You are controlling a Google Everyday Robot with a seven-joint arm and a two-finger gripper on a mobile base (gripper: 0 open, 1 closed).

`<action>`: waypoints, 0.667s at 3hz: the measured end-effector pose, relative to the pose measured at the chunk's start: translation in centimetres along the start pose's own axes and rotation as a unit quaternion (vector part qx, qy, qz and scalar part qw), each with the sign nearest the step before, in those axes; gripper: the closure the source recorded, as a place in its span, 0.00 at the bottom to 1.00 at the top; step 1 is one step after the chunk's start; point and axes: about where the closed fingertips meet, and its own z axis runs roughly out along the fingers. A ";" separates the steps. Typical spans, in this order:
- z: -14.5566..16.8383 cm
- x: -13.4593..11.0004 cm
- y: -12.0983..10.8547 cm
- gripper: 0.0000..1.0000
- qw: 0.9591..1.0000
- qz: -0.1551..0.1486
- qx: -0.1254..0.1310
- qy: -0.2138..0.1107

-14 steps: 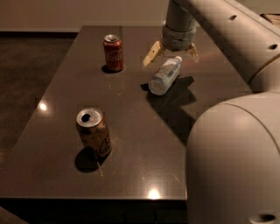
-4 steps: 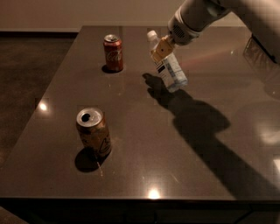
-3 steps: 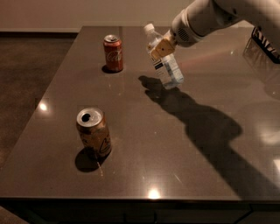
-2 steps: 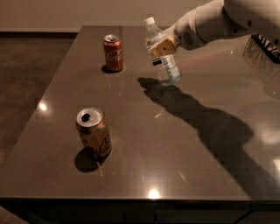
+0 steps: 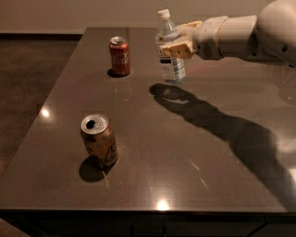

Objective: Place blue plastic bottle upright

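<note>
Three containers are sharing this table (image 5: 152, 185), and the one that counts, the blue plastic bottle (image 5: 167, 33), is standing upright at the far middle, white cap (image 5: 163, 13) pointing straight up. The gripper (image 5: 177, 43) is reaching in from the right on its white arm (image 5: 231, 30), and its tan fingers (image 5: 174, 50) are clamping across the bottle's middle, just above the white label (image 5: 172, 66). That label is carrying dark print, but it is too small for me to read. The bottle's base is sitting right at the tabletop; whether it is touching or hanging just clear, I cannot tell.

Over to the left of the bottle, the red can (image 5: 120, 56) is standing upright and showing white cola script down its side. Well nearer the camera, the gold-brown can (image 5: 98, 140) is also standing, its silver lid opened; its markings are not coming through.

The tabletop is looking dark brown and glossy, catching small bright glints of light, and the arm's long shadow (image 5: 208, 125) is stretching across it to the right. Dark floor (image 5: 27, 69) is showing on the left, and a pale wall (image 5: 92, 11) is running along the back
</note>
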 end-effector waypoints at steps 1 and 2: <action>-0.7 0.3 0.0 1.00 0.998 -0.008 0.002 -0.060; -1.3 1.5 0.0 1.00 0.993 -0.013 -0.002 -0.120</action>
